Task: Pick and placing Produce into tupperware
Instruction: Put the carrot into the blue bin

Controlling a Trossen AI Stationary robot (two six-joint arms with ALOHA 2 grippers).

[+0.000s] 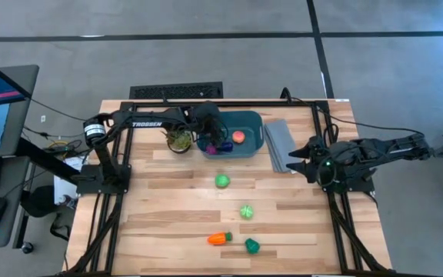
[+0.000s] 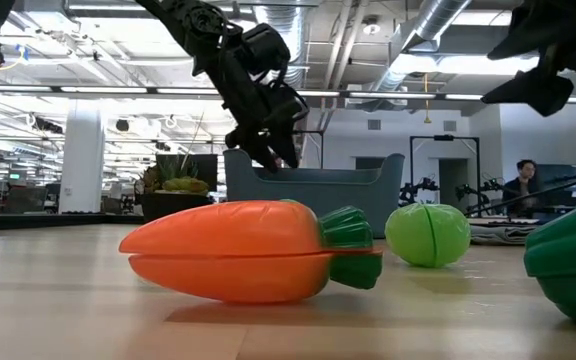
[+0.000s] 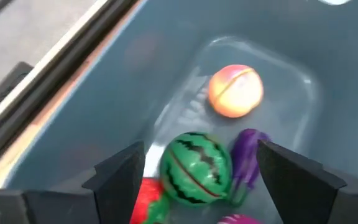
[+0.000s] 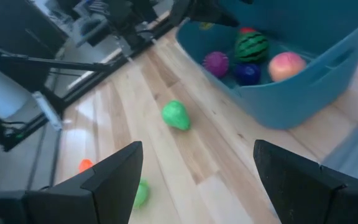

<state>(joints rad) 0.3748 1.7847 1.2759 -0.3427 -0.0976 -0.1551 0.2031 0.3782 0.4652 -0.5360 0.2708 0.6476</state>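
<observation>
Left tool [image 3: 201,171] hangs over the tupperware [image 1: 251,144], jaws apart, gripping nothing; the watermelon [image 3: 196,168] lies in the tub beneath them, looks just dropped. Right tool [image 4: 197,180] parked open beside the grey slab [image 1: 279,145]. Carrot [image 1: 219,238] and three green pieces wait on the desk [image 1: 168,208].

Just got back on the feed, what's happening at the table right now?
The left gripper hangs open over the teal tub, with the watermelon lying between its fingers beside a peach and an eggplant. Four pieces lie out on the table: two green balls, a carrot and a dark green piece. The right gripper waits open near the grey slab.
</observation>
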